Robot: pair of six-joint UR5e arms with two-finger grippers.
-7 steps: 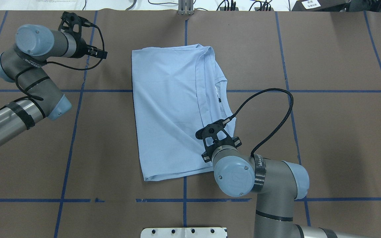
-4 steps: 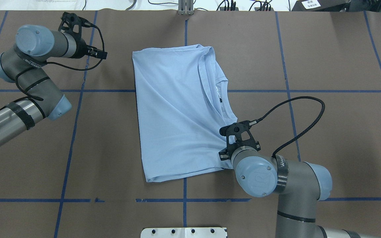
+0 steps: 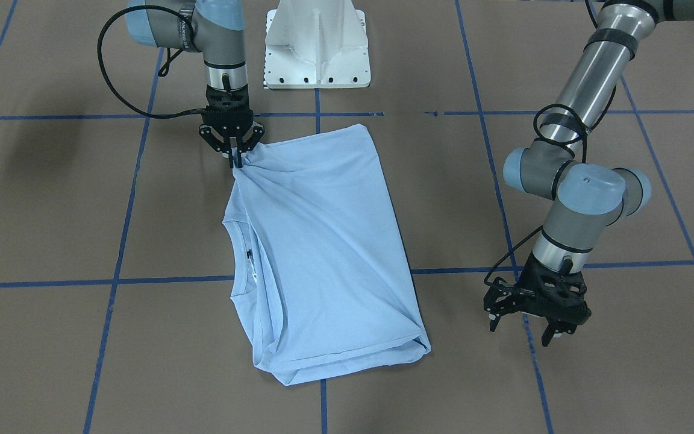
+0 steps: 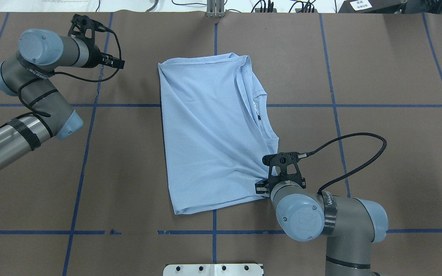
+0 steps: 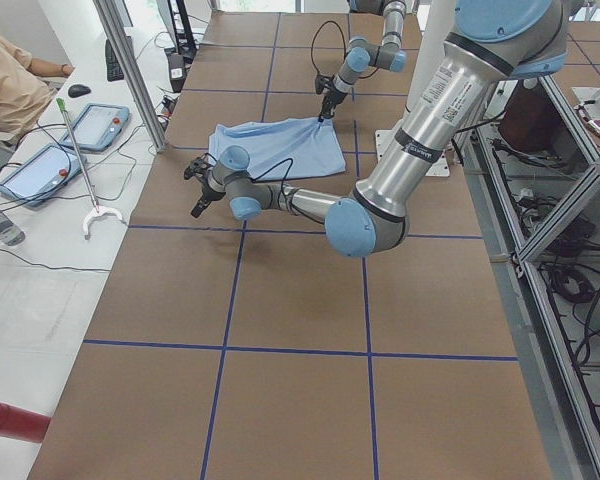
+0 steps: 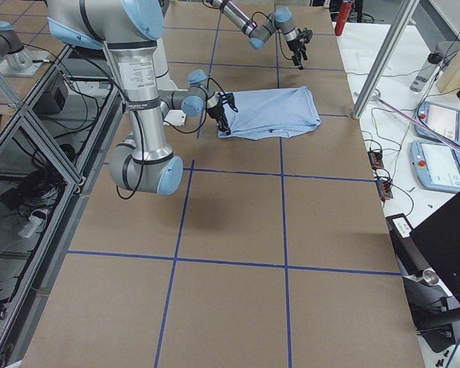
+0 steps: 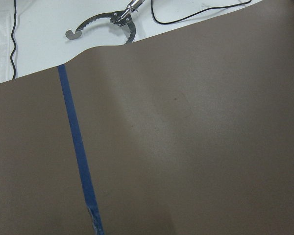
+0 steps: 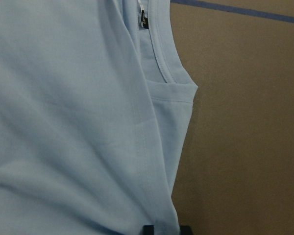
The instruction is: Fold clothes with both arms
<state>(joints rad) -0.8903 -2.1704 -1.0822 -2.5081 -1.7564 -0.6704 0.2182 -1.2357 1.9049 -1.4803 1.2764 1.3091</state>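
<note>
T-shirt (image 4: 205, 134) is lying mid-frame in the overhead view, already folded into a rough rectangle on the brown table (image 4: 378, 69). The collar (image 4: 257, 111) runs along its right edge. The right gripper (image 3: 234, 158) has the corner at the lower right of the shirt in that view. Its fingers are pressed together on a little bunch of cloth, and you can see creases fanning out from the pinch across the fabric.

The left gripper (image 3: 520, 333) is over bare table in the upper left of the overhead frame, well apart from the shirt, fingers spread and holding nothing.

My read is that this is a one-handed tug or lift of that corner. It could be to straighten the stack or to start the next fold, can't say which.

Tips for doing it well:
- go low and slow, since nothing pins the other side and the whole stack could just slide
- watch those diagonal creases, because if they get deeper the layers underneath are probably shearing apart
- can't tell how many layers are in the pinch, so don't count on it having all of them
- bringing the left gripper to the upper-left corner would make it way cleaner
</note>
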